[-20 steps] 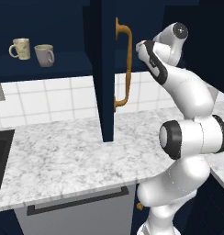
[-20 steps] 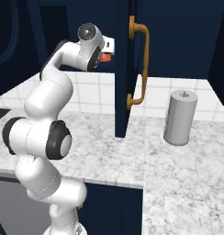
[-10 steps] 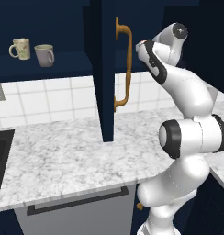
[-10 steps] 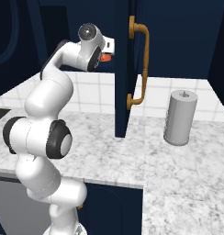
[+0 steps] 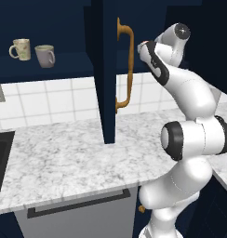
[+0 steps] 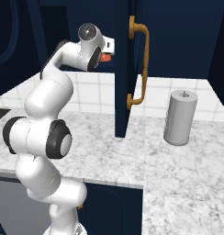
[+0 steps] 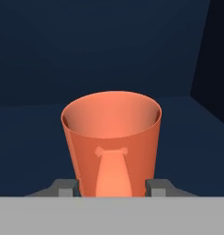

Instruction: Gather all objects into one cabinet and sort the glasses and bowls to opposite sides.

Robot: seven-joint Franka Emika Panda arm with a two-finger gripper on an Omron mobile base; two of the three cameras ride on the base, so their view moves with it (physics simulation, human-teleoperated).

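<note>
My hand (image 7: pixel 112 187) pinches the orange-red cup (image 7: pixel 111 142) between its fingertips (image 7: pixel 66 187), upright on the navy cabinet shelf (image 7: pixel 36 137) behind the open door (image 5: pixel 106 69); beyond that door, the cream mug (image 5: pixel 21 49) and grey mug (image 5: pixel 45 56) stand side by side.

The orange-red cup (image 7: pixel 111 142) loses its base behind the finger tips (image 7: pixel 66 187); contact there seems likely but stays unclear.

A smooth, matt orange-red cup (image 7: pixel 111 142) is seen — plastic-like, evenly lit inside. The cabinet door (image 5: pixel 106 69) is finished in flat navy paint, its handle (image 5: pixel 127 69) in satin brass; the counter (image 5: pixel 64 158) is rendered as polished grey-veined marble.
</note>
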